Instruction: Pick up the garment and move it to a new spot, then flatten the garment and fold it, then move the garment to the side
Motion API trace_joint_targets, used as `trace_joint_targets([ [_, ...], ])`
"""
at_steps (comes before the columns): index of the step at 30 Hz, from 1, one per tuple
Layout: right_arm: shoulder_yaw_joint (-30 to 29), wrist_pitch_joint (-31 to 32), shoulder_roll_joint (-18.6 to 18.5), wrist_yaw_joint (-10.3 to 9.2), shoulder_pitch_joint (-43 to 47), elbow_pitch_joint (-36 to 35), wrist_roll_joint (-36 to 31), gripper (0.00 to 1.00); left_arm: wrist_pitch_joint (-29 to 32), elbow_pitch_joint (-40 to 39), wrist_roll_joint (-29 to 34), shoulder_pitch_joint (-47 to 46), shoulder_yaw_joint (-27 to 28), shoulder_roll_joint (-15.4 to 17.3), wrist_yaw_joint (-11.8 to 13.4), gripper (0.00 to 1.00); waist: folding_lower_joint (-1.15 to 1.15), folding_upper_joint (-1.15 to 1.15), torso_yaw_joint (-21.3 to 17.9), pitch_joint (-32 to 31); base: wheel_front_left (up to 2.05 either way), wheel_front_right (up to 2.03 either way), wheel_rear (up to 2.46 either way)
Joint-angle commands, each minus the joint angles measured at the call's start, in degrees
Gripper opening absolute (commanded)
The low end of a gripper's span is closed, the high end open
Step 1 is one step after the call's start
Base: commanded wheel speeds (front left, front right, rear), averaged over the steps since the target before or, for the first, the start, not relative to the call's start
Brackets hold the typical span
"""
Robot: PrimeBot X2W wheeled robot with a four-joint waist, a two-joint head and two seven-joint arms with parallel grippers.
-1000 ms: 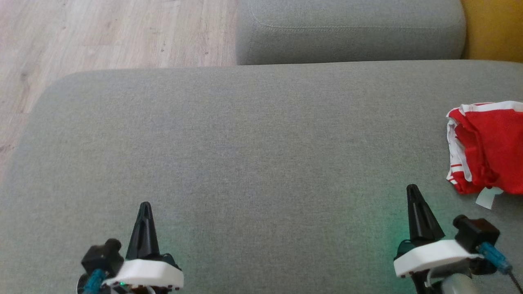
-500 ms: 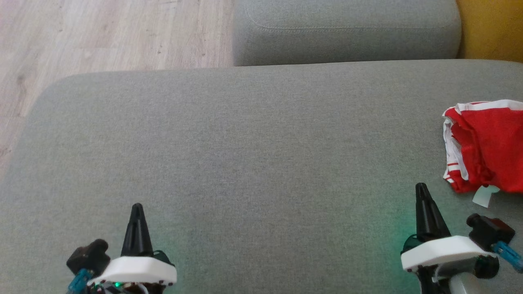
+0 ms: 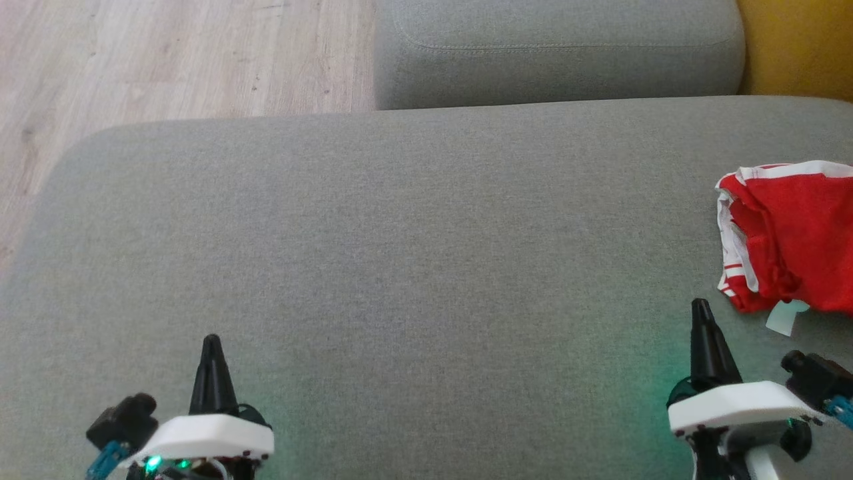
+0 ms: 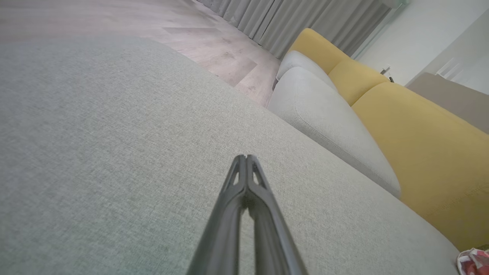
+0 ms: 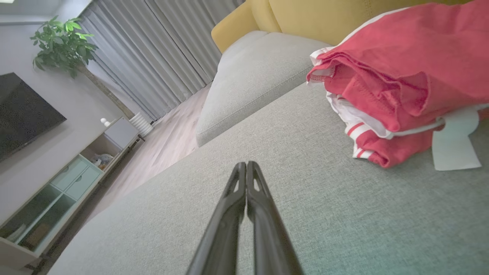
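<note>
**Red garment folded at the cushion's right side, both pincers closed**

Head view: the red, white-trimmed garment (image 3: 793,233) lies folded at the right of the grey seat cushion (image 3: 400,267). The picture's edge cuts it off, so its long axis can't be judged. Its white tag (image 3: 781,320) points toward the right gripper (image 3: 700,303), near but apart. The left gripper (image 3: 211,340) is well apart from it.

Left wrist view: fingers pressed together over the cushion, yellow backrest (image 4: 420,126) beyond.

Right wrist view: fingers together; the garment's layered edges face them.
</note>
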Motion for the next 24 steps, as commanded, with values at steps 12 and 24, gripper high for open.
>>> trace_joint_targets([
  [12,-0.86,2.06,-0.52,-0.02,-3.16,-2.57,9.06,0.00,2.22,-2.62,-8.03,-3.03,2.71,0.18,-1.16,0.00,0.00,0.00,-0.51,-0.16,0.00,0.00,0.00],
  [24,-1.68,4.01,-0.57,-0.02,-3.54,-2.95,16.81,0.00,4.20,-3.13,-15.01,-3.27,4.10,0.22,-1.96,0.00,0.00,0.00,-0.99,-0.30,0.00,0.00,0.00],
])
